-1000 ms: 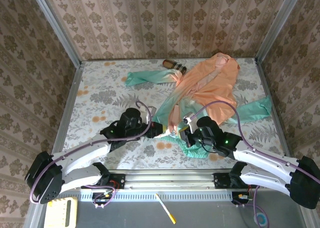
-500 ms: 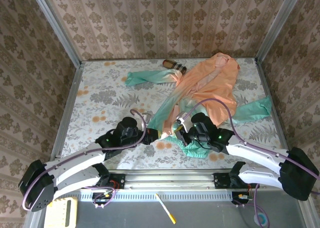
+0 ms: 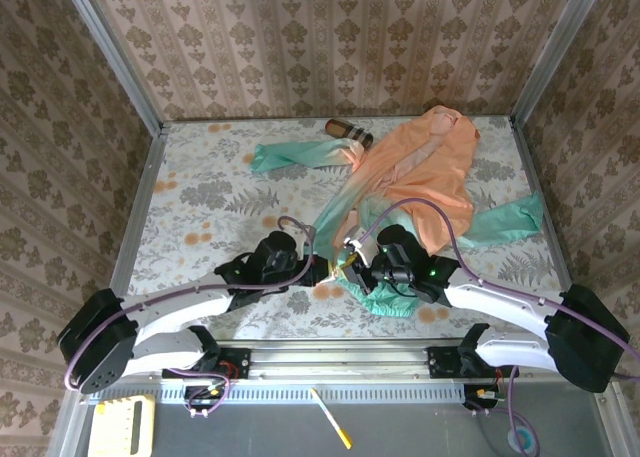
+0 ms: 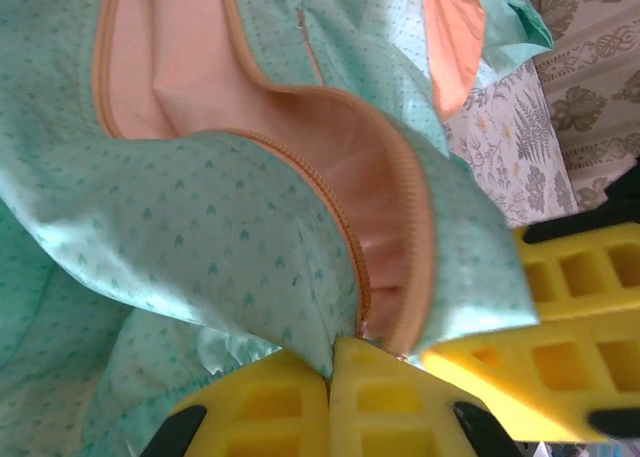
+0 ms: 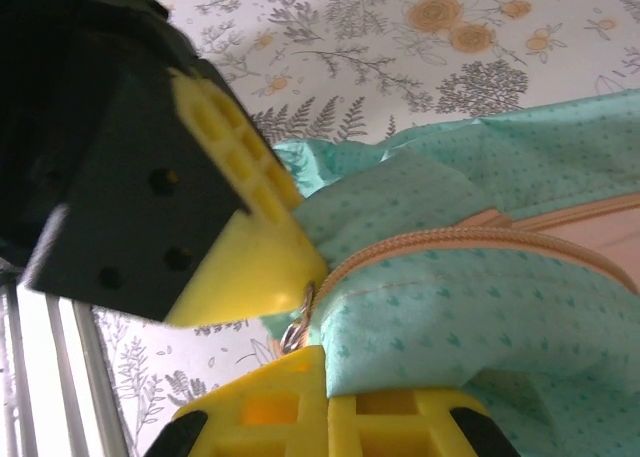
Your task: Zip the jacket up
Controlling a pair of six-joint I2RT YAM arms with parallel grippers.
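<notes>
jacket (image 3: 420,167) collar far-right, hem near, pinched by left end effector (image 4: 329,365), right end effector (image 5: 323,375)

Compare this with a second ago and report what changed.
The left pincer moved lower and the right pincer edged left, so they now meet at the mint hem of the jacket. Each is shut on fabric by the lower end of the zipper. The jacket's orange upper part, its sleeves and the brown striped cylinder stayed put.

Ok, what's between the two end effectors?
The mint-green hem of the thin peach-to-mint fabric jacket, at the bottom of its orange zipper, pinched by left end effector and right end effector; right wrist view.
</notes>
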